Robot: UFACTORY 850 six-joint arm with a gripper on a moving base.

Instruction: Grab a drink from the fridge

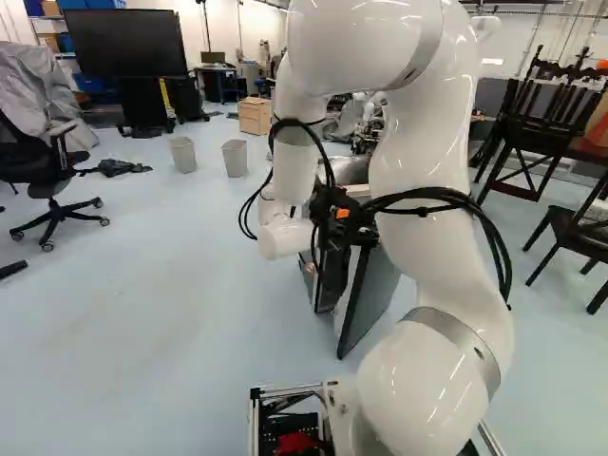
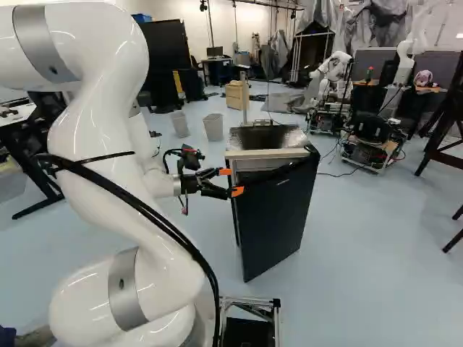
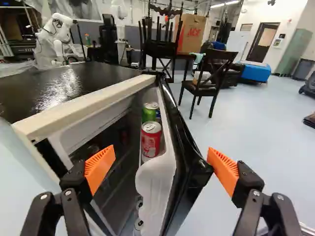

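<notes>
While the black gripper (image 2: pixel 231 181) hovers with its orange pads (image 3: pixel 99 169) spread wide apart, the fridge door (image 3: pixel 183 147) stands ajar ahead, between the two fingers, and there's the red can (image 3: pixel 150 140) on its inner side, the green can (image 3: pixel 148 113) just beyond!

Two grey bins (image 1: pixel 183 155) stand near a brown box (image 1: pixel 255 116), an office chair (image 1: pixel 27 163) well apart.

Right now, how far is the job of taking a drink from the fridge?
The fridge door already stands partly open. The gripper is open around the door's edge, nothing gripped. Probably left: opening the door wider, then grasping and removing a drink, perhaps the red can on the door shelf.
</notes>
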